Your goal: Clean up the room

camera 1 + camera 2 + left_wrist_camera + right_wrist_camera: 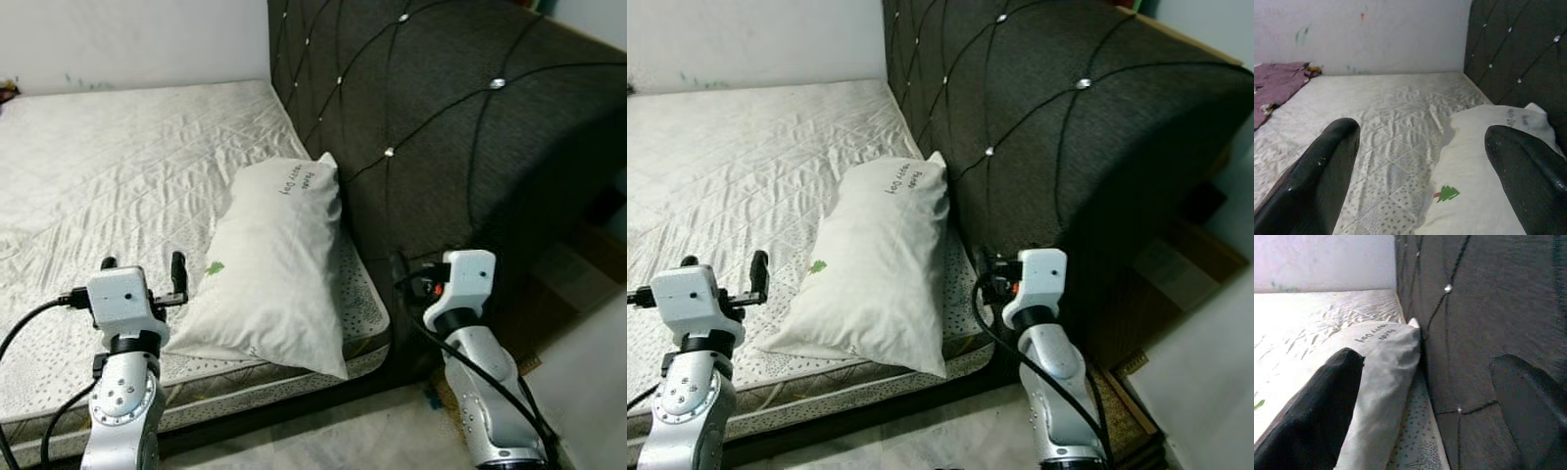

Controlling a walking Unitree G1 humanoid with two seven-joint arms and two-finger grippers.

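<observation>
Beyond the pillow (279, 259), the left wrist view adds a purple cloth (1276, 90); left gripper (1420, 181) and right gripper (1444, 411) flank the pillow, jaws spread.

One pillow (279, 264), one mattress (118, 166) (headboard (451, 117) too).

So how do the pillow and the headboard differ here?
The pillow is white and soft-looking, with a small green tree print and dark lettering; the headboard is dark grey, tufted in diamonds with shiny studs. The pillow lies flat on the mattress, while the headboard stands upright. The pillow is much the smaller. Both sit at the same end of the bed, the pillow's long side against the headboard.
</observation>
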